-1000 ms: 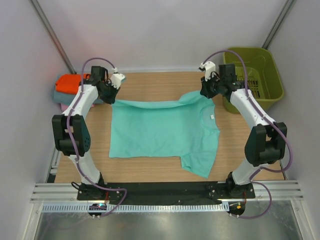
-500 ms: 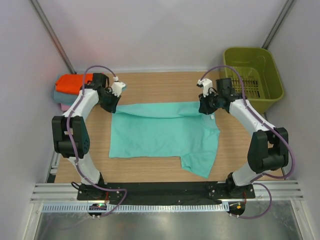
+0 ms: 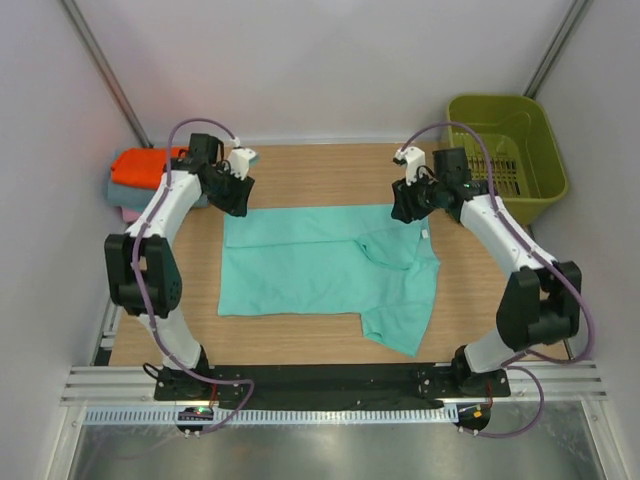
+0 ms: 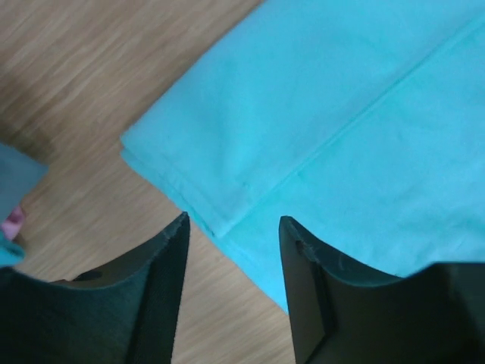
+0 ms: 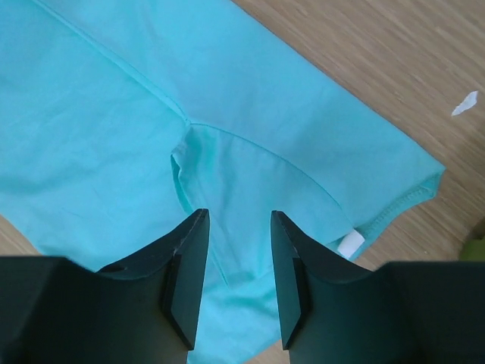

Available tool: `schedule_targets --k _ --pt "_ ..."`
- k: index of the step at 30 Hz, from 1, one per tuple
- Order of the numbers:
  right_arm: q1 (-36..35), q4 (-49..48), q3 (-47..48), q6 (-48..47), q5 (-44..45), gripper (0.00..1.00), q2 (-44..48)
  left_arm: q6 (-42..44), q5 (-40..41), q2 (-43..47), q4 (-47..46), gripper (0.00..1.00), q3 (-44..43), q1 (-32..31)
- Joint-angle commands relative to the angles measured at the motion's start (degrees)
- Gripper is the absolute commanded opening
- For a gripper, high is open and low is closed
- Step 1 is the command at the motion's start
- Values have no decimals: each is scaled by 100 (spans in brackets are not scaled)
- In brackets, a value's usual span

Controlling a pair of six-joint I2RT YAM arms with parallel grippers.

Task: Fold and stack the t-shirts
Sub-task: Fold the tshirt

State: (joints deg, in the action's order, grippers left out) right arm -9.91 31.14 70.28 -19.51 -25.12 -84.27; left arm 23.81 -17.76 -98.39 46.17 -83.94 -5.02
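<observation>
having just laid the far edge of the mint-green t-shirt (image 3: 320, 265) over onto itself, after holding it lifted off the table (image 3: 310, 170) a second ago. now hovering with the left gripper (image 4: 233, 224) over the left corner of the fold and with the right gripper (image 5: 239, 220) over the tucked-in far sleeve (image 5: 250, 182), jaws of both parted and gripping nothing. leaving the t-shirt lying flat in the middle of the table, with its far strip doubled toward the near side, a white neck label (image 5: 348, 244) peeking out by the collar, and the near sleeve (image 3: 400, 325) sticking out unfolded toward the right arm's base. judging the first fold as landing cleanly, with a straight edge and only a small crease by the sleeve. probably needing the near side folded up and the length halved before adding it to the stack of folded t-shirts (image 3: 140, 175) at the far left. leaving the basket (image 3: 520, 150) at the far right alone.
</observation>
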Motion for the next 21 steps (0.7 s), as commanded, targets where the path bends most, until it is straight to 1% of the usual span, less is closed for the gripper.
schedule_targets --k 1,3,7,10,13,16,17,21 --pt "-54 -275 345 61 69 43 -853 -359 -342 -987 339 49 -797 -26" --pt "-107 -283 617 17 69 41 -1326 -517 -465 -1513 436 47 -1114 -26" --pt "-107 -222 1004 17 130 40 -1898 -684 -614 -1990 401 47 -1317 -35" --pt "-116 -82 1180 96 165 39 -2101 -825 -693 -2272 594 47 -1581 -26" --pt "-125 -72 1120 175 245 40 -2172 -913 -746 -2456 691 46 -1704 -26" --pt "-142 -160 1032 219 525 40 -2322 -984 -694 -2658 770 46 -1888 -26" --pt "-151 -169 1031 228 718 40 -2470 -984 -676 -2729 814 46 -1959 -34" --pt "-151 -266 1154 210 974 40 -2874 -1010 -580 -3019 972 46 -2345 -26"
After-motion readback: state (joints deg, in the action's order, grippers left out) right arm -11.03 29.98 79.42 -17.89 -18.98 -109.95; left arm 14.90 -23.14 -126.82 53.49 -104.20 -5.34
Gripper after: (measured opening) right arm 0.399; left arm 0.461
